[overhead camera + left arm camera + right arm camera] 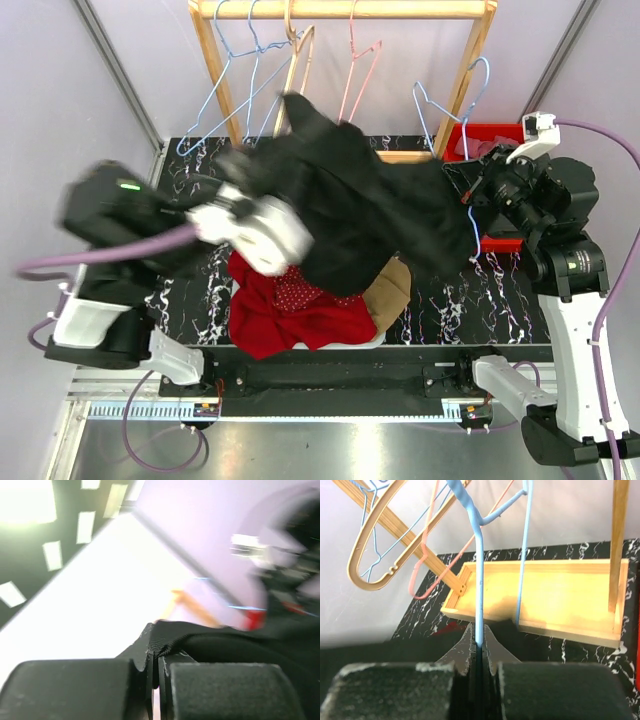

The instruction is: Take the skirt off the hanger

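The skirt (370, 200) is black, crumpled cloth. It is lifted above the bench (500, 300) and stretches across the centre of the top view, from centre left toward the right. The hanger (479, 575) is thin light-blue wire. In the right wrist view it stands nearly upright at the centre.

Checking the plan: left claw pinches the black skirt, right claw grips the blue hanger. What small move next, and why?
Probably hold the right claw shut on the blue hanger and draw the left claw, with the black skirt, leftward away from it: the skirt spans between both claws, apparently not yet free.
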`<state>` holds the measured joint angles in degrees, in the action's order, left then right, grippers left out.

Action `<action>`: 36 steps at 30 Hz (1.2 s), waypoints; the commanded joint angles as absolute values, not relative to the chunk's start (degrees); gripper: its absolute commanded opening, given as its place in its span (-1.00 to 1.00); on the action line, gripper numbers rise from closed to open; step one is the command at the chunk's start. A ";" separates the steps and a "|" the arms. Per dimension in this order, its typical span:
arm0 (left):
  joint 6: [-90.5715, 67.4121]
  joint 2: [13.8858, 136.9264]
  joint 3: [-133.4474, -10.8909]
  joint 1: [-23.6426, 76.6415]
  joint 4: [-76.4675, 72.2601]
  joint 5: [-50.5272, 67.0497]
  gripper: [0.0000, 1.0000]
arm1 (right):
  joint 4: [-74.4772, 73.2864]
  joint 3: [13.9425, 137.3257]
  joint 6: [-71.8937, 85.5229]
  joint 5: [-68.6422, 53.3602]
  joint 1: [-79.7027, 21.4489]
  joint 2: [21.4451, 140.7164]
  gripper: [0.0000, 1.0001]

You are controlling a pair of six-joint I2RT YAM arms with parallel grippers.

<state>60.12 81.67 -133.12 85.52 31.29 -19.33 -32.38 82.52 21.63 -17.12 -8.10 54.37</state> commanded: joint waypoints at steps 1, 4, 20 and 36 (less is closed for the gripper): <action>68.12 78.94 -132.20 85.17 18.90 -28.29 -1.00 | -27.33 83.93 19.77 -15.47 -8.17 54.32 -1.00; 64.53 75.95 -123.95 83.24 20.29 -29.00 -1.00 | -27.25 84.81 20.12 -16.08 -8.17 55.02 -1.00; 56.16 67.07 -84.71 56.86 14.25 -26.37 -1.00 | -26.81 90.61 20.21 -17.31 -8.17 59.93 -1.00; 48.18 65.81 -43.69 60.47 26.10 -22.94 -0.78 | -27.16 100.80 17.67 -13.28 -8.09 76.02 -1.00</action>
<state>52.58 62.13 -45.45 60.49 24.62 -24.69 -29.91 95.37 19.05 -15.44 -8.10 73.76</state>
